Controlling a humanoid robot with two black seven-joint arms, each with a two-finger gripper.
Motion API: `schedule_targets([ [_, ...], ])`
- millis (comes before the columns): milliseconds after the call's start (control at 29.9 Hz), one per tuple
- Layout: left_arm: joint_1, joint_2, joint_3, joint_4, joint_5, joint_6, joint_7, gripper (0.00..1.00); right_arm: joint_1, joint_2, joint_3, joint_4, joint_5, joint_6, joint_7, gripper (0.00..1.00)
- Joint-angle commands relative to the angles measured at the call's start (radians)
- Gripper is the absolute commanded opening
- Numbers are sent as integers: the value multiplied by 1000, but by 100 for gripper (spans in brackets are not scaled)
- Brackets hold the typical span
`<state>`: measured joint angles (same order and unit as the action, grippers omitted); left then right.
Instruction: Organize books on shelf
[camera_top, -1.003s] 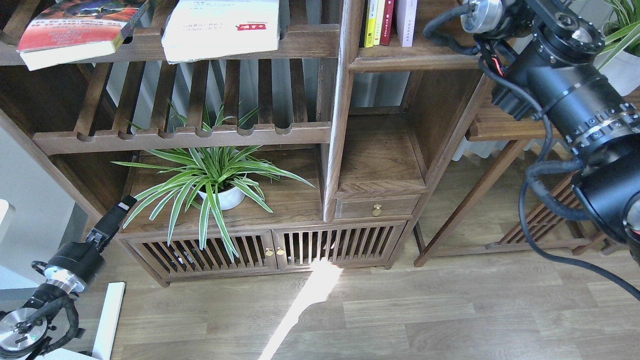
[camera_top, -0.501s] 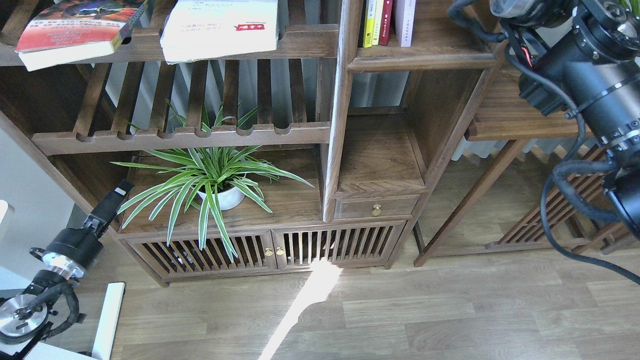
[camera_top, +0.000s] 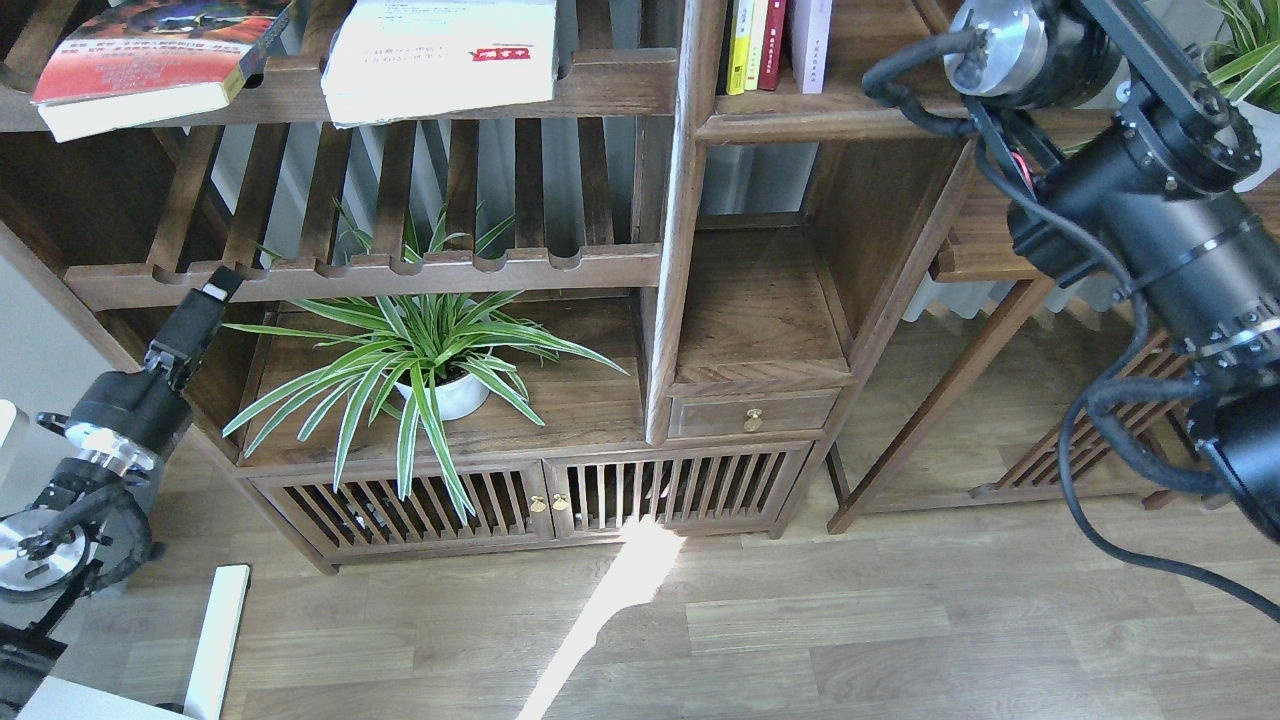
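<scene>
A red-orange book (camera_top: 150, 60) lies flat on the upper slatted rack at the top left. A thick white book with a red label (camera_top: 440, 55) lies beside it. The shelf (camera_top: 860, 105) is the narrow compartment at the top centre; yellow, red and white books (camera_top: 780, 40) stand upright at its left side. No barcode shows on any book. My left gripper (camera_top: 215, 287) is at the left end of the lower slatted rail, far below the lying books; its fingers look like one dark bar. My right arm (camera_top: 1130, 190) reaches up past the shelf's right side; its gripper is out of view.
A spider plant in a white pot (camera_top: 440, 390) stands on the wide plank under the slatted rack. An empty narrow compartment (camera_top: 760, 310) sits above a small drawer (camera_top: 752, 415). A second rack (camera_top: 1000, 260) stands at the right. A white board (camera_top: 215, 640) lies on the floor.
My left gripper has risen from beside the plant's plank up to the slatted rail. My right arm has shifted near the top right corner.
</scene>
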<state>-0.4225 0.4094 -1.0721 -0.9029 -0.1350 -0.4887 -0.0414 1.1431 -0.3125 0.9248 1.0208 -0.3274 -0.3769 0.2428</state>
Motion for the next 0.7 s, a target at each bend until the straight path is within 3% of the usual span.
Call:
schedule_targets([
  [0,-25,-1,1,-2,0,0,0,98,-37,-22,11,24,-1,76,19,100],
  [267,-91,-1,1,-4,-2,0,-2,98,-80,-73,61,88,1,226,21,100],
  [501,-124,-1,3,-42,-2,0,-2,98,-250,-86,184,127,2,588,1,100],
  [668,-121,0,3,-100,-6,0,-2,97,-373,-83,261,212,13,631,-4,100],
])
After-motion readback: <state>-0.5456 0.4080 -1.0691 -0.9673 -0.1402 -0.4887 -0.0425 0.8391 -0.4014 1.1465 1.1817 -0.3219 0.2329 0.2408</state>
